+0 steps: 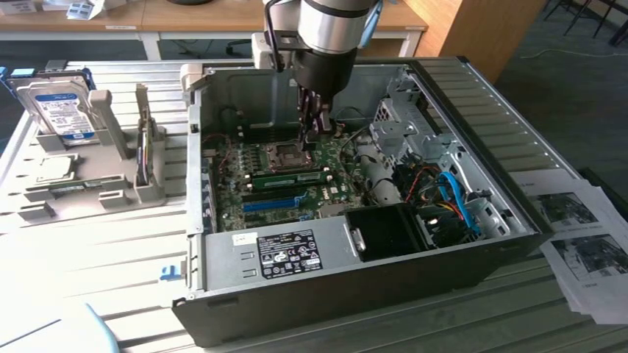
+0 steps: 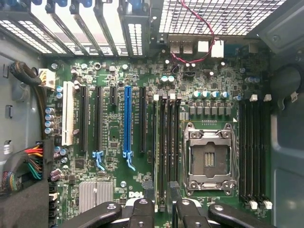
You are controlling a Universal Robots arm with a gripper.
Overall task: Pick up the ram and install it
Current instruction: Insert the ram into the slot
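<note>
Now the end effector [image 2: 166, 211] stands slightly open above the ram [image 1: 290, 177], seated in the board [image 2: 111, 137]. To do it well, I think both ends must sit equally deep

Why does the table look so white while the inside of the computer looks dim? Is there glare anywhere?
Exterior view: strong light washes the table on the view's left almost to white, while the inside of the computer case sits in the shade of its own walls. Wrist view: the circuit board is evenly lit, the vent grille shines bright, and the case's side walls fall dark.
</note>
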